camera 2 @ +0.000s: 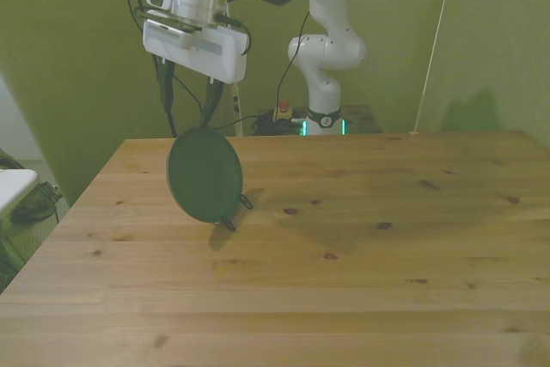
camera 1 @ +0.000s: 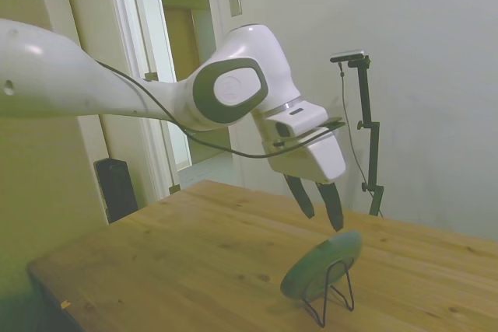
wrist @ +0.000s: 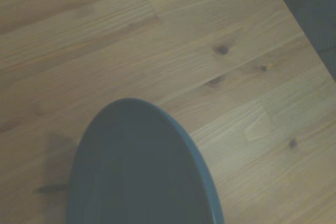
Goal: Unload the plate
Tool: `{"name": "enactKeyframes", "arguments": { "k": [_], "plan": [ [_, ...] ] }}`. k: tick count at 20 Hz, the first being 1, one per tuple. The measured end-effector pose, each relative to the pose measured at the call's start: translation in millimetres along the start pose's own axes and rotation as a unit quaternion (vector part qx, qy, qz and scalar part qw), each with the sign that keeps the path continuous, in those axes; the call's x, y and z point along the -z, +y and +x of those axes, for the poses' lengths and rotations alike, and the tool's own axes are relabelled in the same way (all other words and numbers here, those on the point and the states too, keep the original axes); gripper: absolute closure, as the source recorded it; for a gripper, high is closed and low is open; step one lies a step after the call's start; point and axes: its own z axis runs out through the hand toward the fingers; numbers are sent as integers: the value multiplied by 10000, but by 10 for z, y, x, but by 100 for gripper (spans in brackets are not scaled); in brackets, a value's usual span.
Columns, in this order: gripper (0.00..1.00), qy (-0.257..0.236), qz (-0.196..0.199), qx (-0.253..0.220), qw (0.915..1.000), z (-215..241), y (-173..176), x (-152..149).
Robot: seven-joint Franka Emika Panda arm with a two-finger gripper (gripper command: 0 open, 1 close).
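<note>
A pale doorway [camera 1: 183, 75] opens behind the wooden table [camera 1: 194, 262], whose knotty planks run bare to the plate's right. The plate [camera 1: 321, 263] leans tilted in a thin black wire stand [camera 1: 331, 295]. Just above its top rim the gripper [camera 1: 323, 215] hangs, fingers parted, holding nothing.

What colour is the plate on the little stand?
Dark grey-green; the plate shows best in the front view.

A thin black wire stand [camera 1: 333, 295] rests on the wooden table [camera 2: 361, 281], toward the edge at the front view's left. Past the far edge, the robot arm's base with green lights [camera 2: 322, 126] sits low by a wall.
</note>
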Motion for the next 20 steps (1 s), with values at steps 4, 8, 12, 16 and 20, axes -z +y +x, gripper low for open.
{"name": "enactKeyframes", "arguments": {
  "k": [4, 8, 12, 16, 20],
  "plan": [
    [0, -44, -301, 67, 9995, -44, -187, -124],
    [0, -132, -456, 136, 9988, -138, -284, -255],
    [0, -155, -626, 187, 9977, -157, -266, -366],
    [100, -110, -783, 265, 9965, -174, -226, -431],
    [100, -138, -838, 266, 9960, -181, -191, -494]
  ]
}}
